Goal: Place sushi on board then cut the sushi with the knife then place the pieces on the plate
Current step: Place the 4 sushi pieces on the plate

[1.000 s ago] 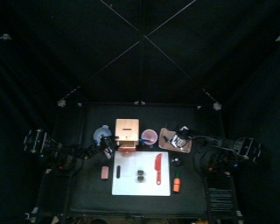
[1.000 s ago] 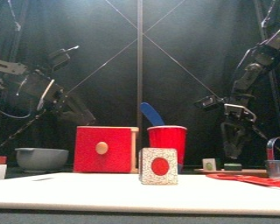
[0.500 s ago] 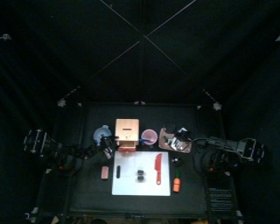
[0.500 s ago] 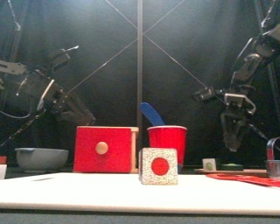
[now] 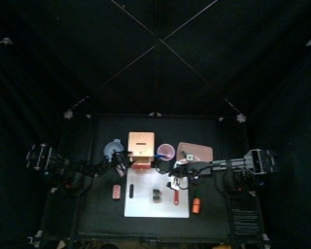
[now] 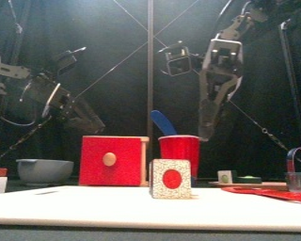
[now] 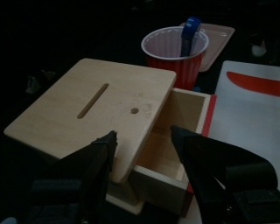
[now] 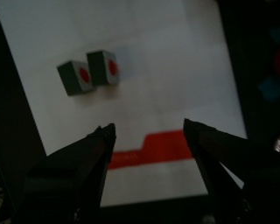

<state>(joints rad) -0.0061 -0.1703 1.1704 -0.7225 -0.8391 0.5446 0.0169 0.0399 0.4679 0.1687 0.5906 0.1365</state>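
The right jaws stand apart, pointing down over the white cutting board (image 8: pixel 130 44), with nothing between them. Just beyond their tips lies the red knife (image 8: pixel 154 147), flat on the board, so this looks like a reach past it to the sushi. Farther along the board sits the sushi (image 8: pixel 90 72), two dark green blocks touching side by side; it seems already placed and cut apart. The left jaws are also apart and empty, hanging above the wooden box (image 7: pixel 95 105), whose drawer is pulled open; this arm appears to be waiting. Beside the box is the red cup (image 7: pixel 178 54) holding the blue knife (image 7: pixel 189 31). The pink tray (image 5: pixel 193 150) lies with small blocks on it at the back right of the surface (image 5: pixel 93 219), ready for pieces.
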